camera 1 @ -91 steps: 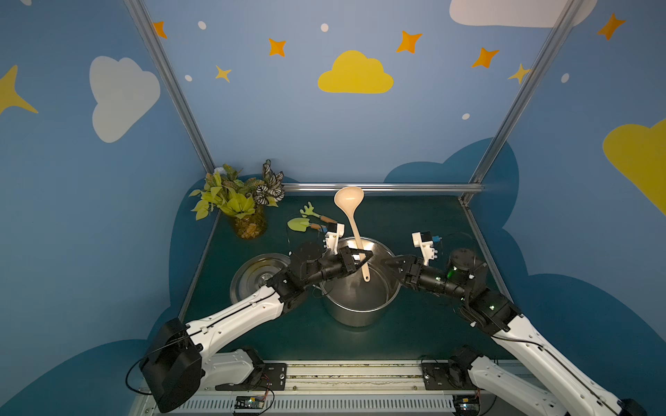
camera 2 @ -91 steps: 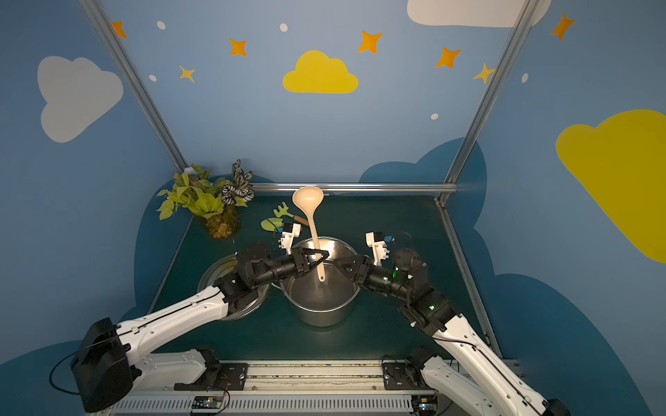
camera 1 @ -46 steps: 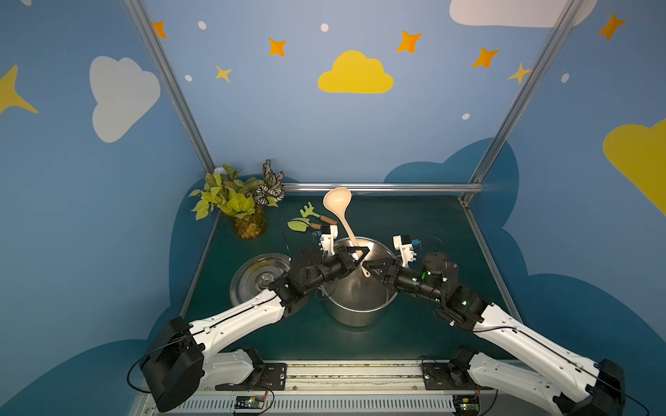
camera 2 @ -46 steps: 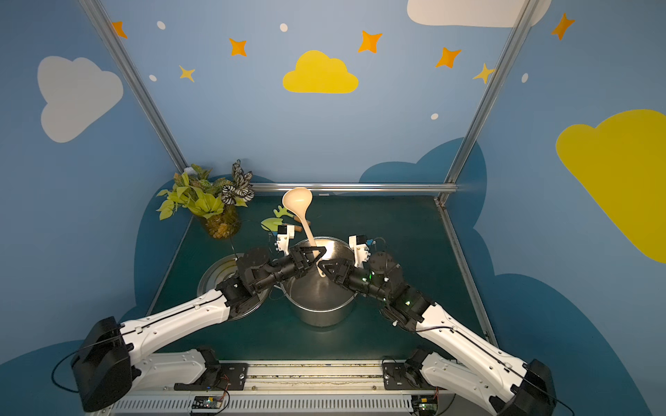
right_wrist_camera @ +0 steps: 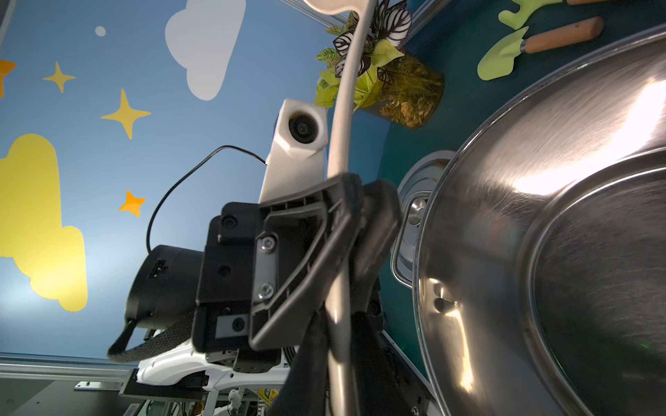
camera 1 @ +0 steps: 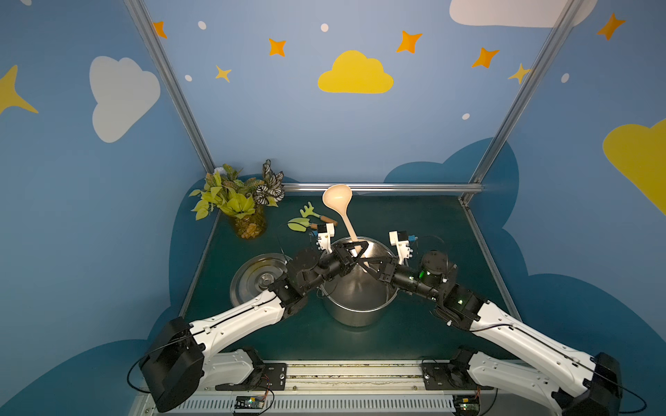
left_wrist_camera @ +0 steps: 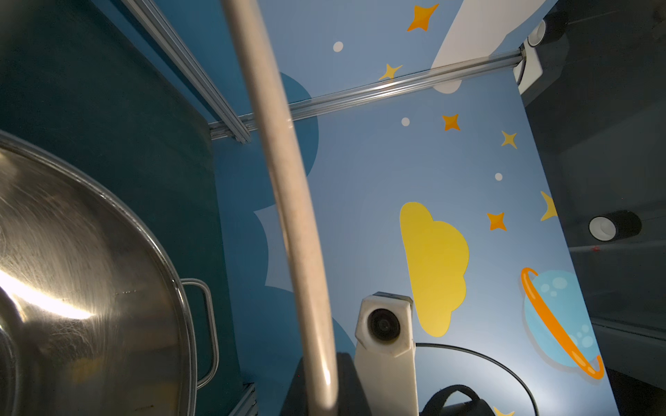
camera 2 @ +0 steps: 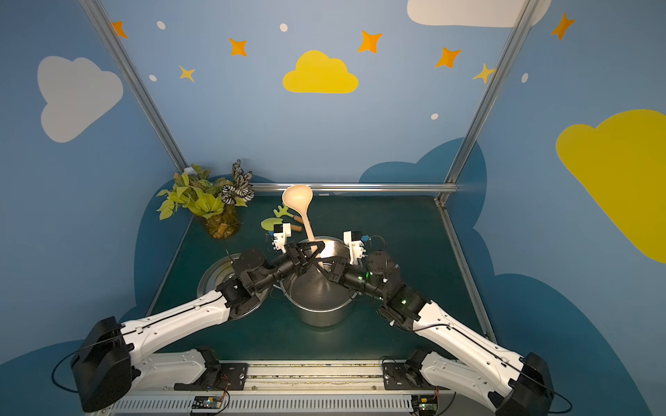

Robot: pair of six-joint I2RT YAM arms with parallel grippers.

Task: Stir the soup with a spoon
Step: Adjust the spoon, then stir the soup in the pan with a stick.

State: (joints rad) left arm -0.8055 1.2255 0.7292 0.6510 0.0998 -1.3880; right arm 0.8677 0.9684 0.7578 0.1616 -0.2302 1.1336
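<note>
Spoon (camera 1: 346, 225), a long cream-beige plastic ladle, stands bowl-up over the steel pot (camera 1: 355, 313), left gripper (camera 1: 356, 247) and right gripper (camera 1: 363, 262) clamping its handle, likely for handover.

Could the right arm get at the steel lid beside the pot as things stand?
Probably not. The round steel lid lies on the far side of the steel pot, beside the left arm, and the right gripper has its fingers shut on the cream plastic ladle.

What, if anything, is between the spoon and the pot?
Nothing I can see. The pot is open; its lid lies beside it. The left gripper and right gripper both hold the spoon by its handle right above it, scoop end up.
</note>
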